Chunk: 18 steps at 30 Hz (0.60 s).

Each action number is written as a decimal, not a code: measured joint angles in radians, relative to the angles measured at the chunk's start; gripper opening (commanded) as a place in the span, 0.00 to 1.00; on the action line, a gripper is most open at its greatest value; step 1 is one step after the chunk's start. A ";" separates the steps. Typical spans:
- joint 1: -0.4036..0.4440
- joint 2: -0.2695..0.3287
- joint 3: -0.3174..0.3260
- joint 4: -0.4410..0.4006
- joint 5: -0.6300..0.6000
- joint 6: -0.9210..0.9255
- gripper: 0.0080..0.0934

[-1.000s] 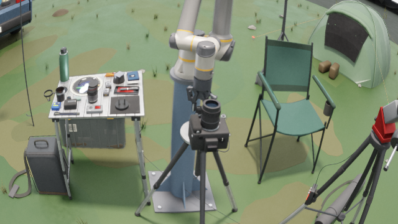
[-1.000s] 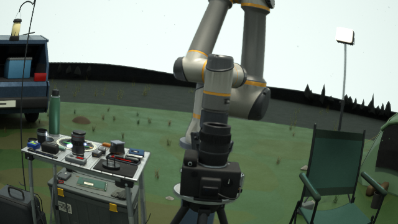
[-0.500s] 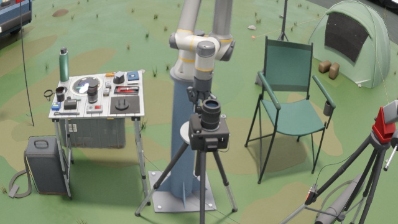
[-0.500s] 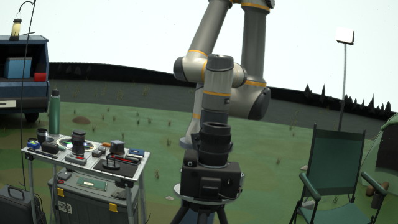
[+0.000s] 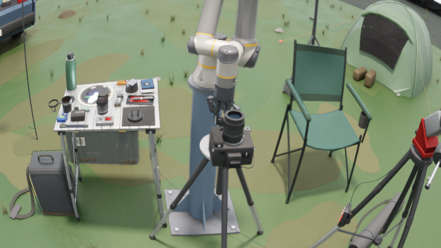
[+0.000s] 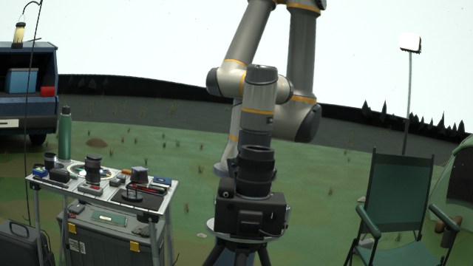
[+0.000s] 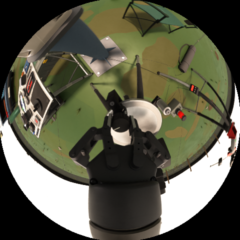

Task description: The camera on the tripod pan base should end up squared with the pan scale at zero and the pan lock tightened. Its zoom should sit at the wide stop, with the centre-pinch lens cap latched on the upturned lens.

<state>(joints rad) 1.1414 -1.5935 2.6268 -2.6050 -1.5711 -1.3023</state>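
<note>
At the centre of the campsite a black camera [image 5: 231, 146] [image 6: 251, 216] sits on the round pan base [image 6: 244, 234] [image 7: 143, 117] of a tripod, its lens [image 5: 233, 126] [image 6: 255, 170] pointing up with no cap on it. Behind the camera, at the edge of the pan base, my gripper [image 7: 121, 125] [image 5: 218, 115] is closed around a black knob with a white collar [image 7: 120, 131]. The camera body hides the knob from the side cameras. The round black lens cap [image 5: 135, 115] [image 6: 132, 194] lies on a dark mat on the folding table to the left.
The folding table [image 5: 108, 103] [image 6: 101, 186] holds a spare lens [image 5: 102, 101], a green bottle [image 5: 71, 71] and small tools. A green chair [image 5: 318, 103] stands to the right. A second tripod [image 5: 418, 151] stands at the far right. The arm's blue pedestal [image 5: 203, 155] rises behind the camera tripod.
</note>
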 measured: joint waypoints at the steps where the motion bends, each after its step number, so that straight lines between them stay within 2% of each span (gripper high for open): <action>1: 0.000 0.000 0.000 0.000 0.000 0.000 0.00; 18: 0.000 0.000 0.000 0.000 0.000 0.066 0.00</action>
<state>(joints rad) 1.1415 -1.5933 2.6268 -2.6053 -1.5712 -1.2360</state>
